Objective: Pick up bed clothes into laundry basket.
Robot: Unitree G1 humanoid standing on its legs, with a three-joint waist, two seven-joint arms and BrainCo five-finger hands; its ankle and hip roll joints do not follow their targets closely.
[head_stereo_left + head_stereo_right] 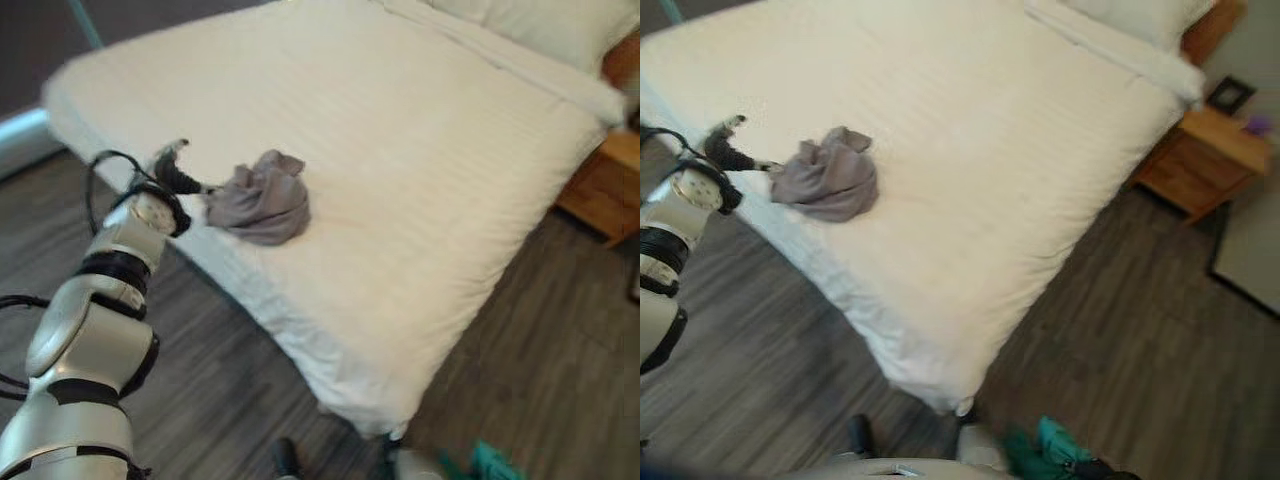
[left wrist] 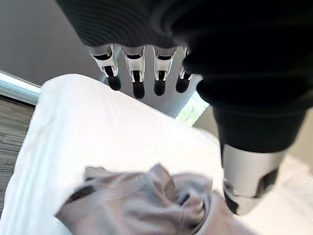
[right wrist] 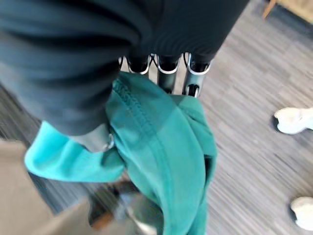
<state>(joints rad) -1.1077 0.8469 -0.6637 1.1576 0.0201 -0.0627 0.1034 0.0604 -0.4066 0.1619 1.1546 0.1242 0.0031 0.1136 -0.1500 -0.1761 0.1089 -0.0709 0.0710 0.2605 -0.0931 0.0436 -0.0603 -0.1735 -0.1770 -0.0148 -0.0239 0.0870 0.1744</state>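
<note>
- Nearest to me, low at the near edge of the scene, hangs a teal-green cloth garment; my right hand has it, fingers curled over the bunched fabric and thumb pressed in from the other side, so the cloth drapes down from my grip above the floor.
- The other piece of clothing, a crumpled grey-mauve garment, lies on the bed close to its near-left edge, heaped in folds and flat against the sheet.
- My left hand is just to the left of that grey heap, at the mattress edge; its fingers are straight and spread apart from the thumb, poised over the cloth and holding nothing.
- Under it all is the wide bed with a white striped sheet, which runs from near left to far right.
- A white pillow sits at the far-right end of the bed.
- Beyond the bed's right side stands a light wooden bedside cabinet.
- Dark grey wood-plank floor surrounds the bed.
- A person's white shoes stand on that floor to my right.
</note>
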